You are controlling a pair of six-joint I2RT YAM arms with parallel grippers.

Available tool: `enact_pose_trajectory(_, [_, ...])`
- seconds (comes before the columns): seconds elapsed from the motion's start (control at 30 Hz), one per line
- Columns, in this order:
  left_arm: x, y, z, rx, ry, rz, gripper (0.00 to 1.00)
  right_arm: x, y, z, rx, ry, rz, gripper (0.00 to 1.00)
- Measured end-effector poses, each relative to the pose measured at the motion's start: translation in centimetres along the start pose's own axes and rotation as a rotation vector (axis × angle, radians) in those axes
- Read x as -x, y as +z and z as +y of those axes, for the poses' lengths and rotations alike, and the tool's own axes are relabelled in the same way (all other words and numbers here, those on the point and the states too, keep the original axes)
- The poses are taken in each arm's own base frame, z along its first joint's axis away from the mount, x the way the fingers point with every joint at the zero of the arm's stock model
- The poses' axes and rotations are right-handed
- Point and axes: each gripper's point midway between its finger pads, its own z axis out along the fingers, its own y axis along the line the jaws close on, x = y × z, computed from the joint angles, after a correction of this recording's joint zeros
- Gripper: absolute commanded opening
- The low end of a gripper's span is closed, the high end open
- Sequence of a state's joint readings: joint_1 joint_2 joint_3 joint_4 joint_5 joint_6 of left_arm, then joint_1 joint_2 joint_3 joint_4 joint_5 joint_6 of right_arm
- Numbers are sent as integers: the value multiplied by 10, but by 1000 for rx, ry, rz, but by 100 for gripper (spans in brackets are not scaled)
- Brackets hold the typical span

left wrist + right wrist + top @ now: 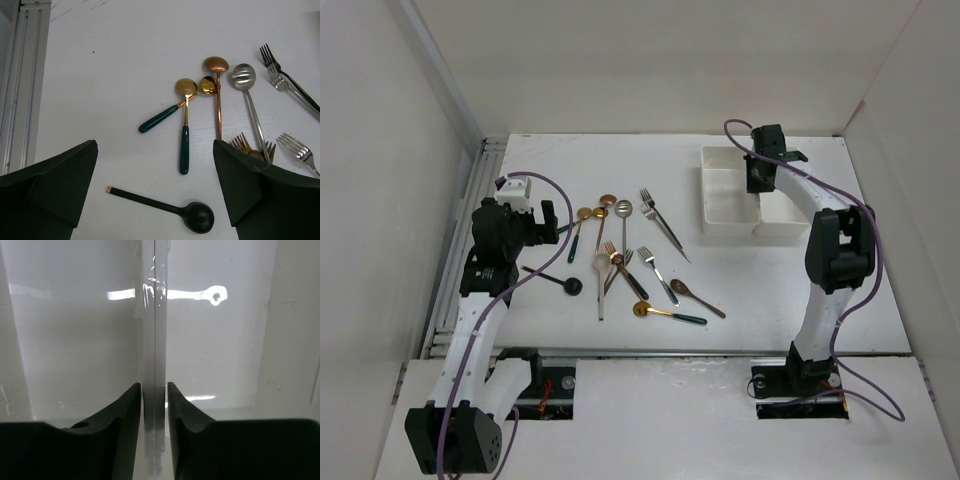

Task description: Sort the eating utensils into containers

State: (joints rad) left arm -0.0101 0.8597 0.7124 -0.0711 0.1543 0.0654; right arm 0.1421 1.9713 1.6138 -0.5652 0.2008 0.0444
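Several utensils lie loose mid-table (620, 260): spoons, forks, gold, copper and silver. My left gripper (552, 224) is open and empty at their left edge. In the left wrist view it (155, 192) hangs above a black spoon (150, 201), which also shows in the top view (552, 278). Beyond it lie two green-handled gold spoons (184, 150), a copper spoon (218, 100), a slotted silver spoon (250, 105) and forks (290, 85). The two joined white bins (725, 200) stand at the back right and look empty. My right gripper (753, 180) is shut on their shared middle wall (154, 340).
An aluminium rail (470, 220) runs along the table's left edge and shows in the left wrist view (20, 75). White walls enclose the table on three sides. A wood-brown spoon (697, 298) and a gold spoon (665, 313) lie nearest the front.
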Motion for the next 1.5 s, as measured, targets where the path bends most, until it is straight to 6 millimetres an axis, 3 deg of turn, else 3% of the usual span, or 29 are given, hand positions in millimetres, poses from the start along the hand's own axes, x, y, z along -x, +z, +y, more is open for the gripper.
enact_pose_trajectory(0.07, [0, 0, 0, 1, 0, 0, 100, 0, 0, -1, 3, -1, 0, 57])
enact_pose_trajectory(0.17, [0, 0, 0, 1, 0, 0, 100, -1, -4, -1, 6, -3, 4, 72])
enact_pose_trajectory(0.2, [0, 0, 0, 1, 1, 1, 100, 0, -8, -3, 3, 0, 1, 72])
enact_pose_trajectory(0.23, [-1, 0, 0, 1, 1, 2, 100, 3, -15, -5, -2, 5, -7, 81])
enact_pose_trajectory(0.27, [-1, 0, 0, 1, 1, 2, 100, 7, -24, -7, -6, 18, -17, 83])
enact_pose_trajectory(0.3, [-1, 0, 0, 1, 1, 2, 100, 14, -36, -9, -9, 23, -34, 100])
enact_pose_trajectory(0.33, [-1, 0, 0, 1, 1, 2, 100, 25, -52, -10, -7, 37, -69, 100])
enact_pose_trajectory(0.43, [-5, 1, 0, 1, 1, 4, 100, 62, -115, -11, 11, 65, -225, 100])
enact_pose_trajectory(0.5, [-9, 3, 1, 2, 0, 11, 100, 74, -163, 3, 56, 60, -328, 95])
enact_pose_trajectory(0.57, [-15, 3, 1, 4, -2, 22, 100, 69, -197, 37, 140, 12, -390, 73])
enact_pose_trajectory(0.6, [-16, 4, 1, 5, -5, 25, 100, 58, -204, 62, 193, -29, -385, 60])
enact_pose_trajectory(0.63, [-18, 4, 1, 5, -7, 28, 100, 47, -209, 90, 248, -78, -373, 36])
enact_pose_trajectory(0.67, [-20, 4, 1, 4, -8, 31, 100, 34, -205, 120, 304, -130, -343, 28])
enact_pose_trajectory(0.73, [-20, 4, 1, 4, -11, 31, 100, 10, -186, 162, 342, -214, -257, 25])
enact_pose_trajectory(0.83, [-19, 4, 1, 5, -18, 28, 100, -30, -128, 228, 370, -334, -103, 27])
enact_pose_trajectory(0.9, [-19, 4, 1, 5, -19, 27, 100, -64, -95, 251, 368, -393, -1, 27])
enact_pose_trajectory(0.97, [-19, 4, 1, 6, -22, 27, 99, -89, -71, 259, 348, -431, 87, 27])
enact_pose_trajectory(1.03, [-19, 4, 2, 12, -24, 27, 99, -98, -55, 262, 334, -438, 125, 27])
enact_pose_trajectory(1.33, [-28, 3, 4, 25, -31, 42, 99, -71, -51, 262, 322, -386, 79, 29])
enact_pose_trajectory(1.5, [-29, 3, 5, 31, -36, 43, 99, -77, -37, 262, 301, -380, 97, 30])
